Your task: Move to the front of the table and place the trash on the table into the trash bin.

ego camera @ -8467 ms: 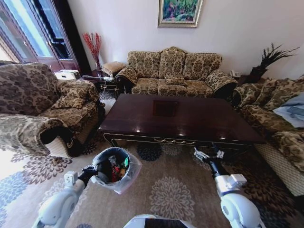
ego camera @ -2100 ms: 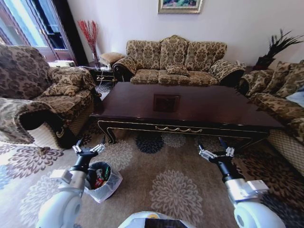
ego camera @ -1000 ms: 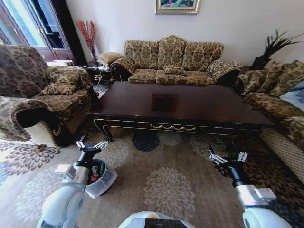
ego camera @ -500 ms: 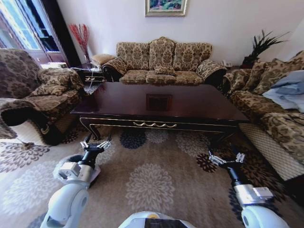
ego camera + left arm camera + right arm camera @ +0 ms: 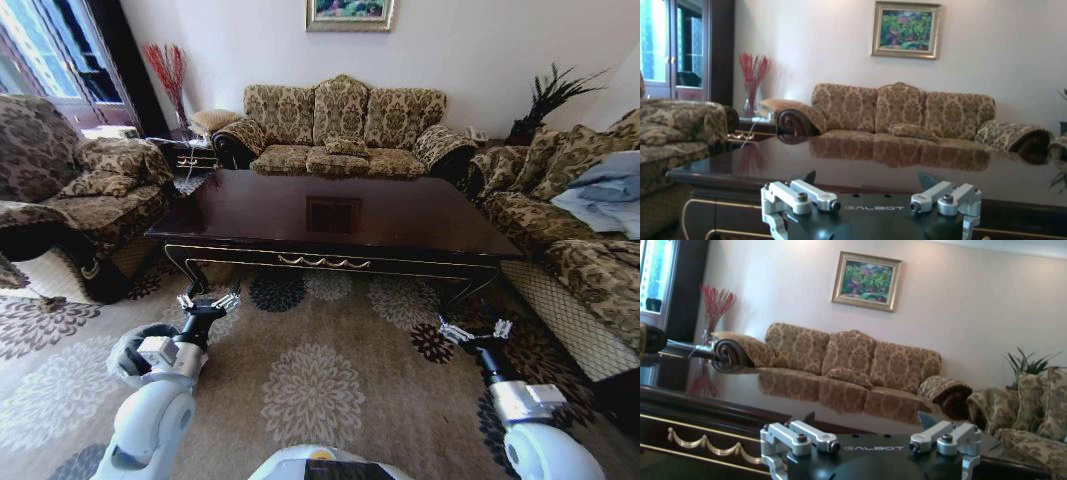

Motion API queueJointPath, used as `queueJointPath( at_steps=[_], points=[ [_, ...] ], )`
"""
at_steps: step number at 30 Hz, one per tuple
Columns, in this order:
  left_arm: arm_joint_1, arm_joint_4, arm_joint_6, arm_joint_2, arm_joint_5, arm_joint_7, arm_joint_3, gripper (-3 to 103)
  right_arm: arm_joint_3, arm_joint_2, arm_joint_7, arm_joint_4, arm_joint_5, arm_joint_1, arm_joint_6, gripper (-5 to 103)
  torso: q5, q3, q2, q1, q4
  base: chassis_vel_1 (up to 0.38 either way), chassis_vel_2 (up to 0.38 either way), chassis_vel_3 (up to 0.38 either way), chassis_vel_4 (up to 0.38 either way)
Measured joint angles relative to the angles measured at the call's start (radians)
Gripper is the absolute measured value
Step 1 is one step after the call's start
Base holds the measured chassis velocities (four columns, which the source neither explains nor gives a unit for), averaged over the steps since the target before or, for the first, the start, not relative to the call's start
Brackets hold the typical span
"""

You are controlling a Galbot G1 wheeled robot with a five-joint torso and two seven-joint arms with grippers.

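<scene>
Head view: at 7 o'clock the left gripper [image 5: 208, 301] hangs low over the beige floral carpet [image 5: 312, 392], fingers spread wide and holding nothing. Just behind the left arm, partly hidden by it, sits the small round dark trash bin lined with a translucent whitish-blue plastic bag [image 5: 127, 345]; its contents cannot be made out. At 5 o'clock the right gripper [image 5: 475, 329] hovers over the carpet near the table's right leg, its fingers likewise wide apart and empty.

Toward 12 o'clock, beyond both grippers, stands the long rectangular dark glossy wooden coffee table with curved legs and gold ornament on its apron [image 5: 330, 215]. Its polished top mirrors the room, with a square inlay at the centre, and carries no loose item that can be seen. In the left wrist view the same tabletop [image 5: 867, 165] reflects the sofa behind it, beyond the open left gripper [image 5: 869, 181]; the right wrist view shows the gold apron ornament and table edge [image 5: 687, 410] beyond the open right gripper [image 5: 868, 421].

At 9 o'clock a brown patterned armchair [image 5: 70, 190] flanks the table; at 3 o'clock a matching sofa [image 5: 570, 220] carries a pale blue cloth [image 5: 608, 192]. At 12 o'clock, farthest back, a three-seat patterned sofa [image 5: 340, 128] stands against the white wall under a gold-framed painting [image 5: 349, 12]. Red dried stems in a vase [image 5: 168, 75] stand at 11 o'clock, a dark spiky plant [image 5: 555, 95] at 1 o'clock.
</scene>
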Motion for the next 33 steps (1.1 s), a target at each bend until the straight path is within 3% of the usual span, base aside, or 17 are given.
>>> queueJointPath(
  at_steps=[33],
  points=[
    [0.008,-0.033,-0.007,0.007,-0.016,-0.012,-0.003,100,-0.038,0.024,0.036,0.052,0.007,0.005,-0.02,100,-0.0004,0.0,0.0,0.0,0.0001,0.0,0.0,0.0,0.0]
  ],
)
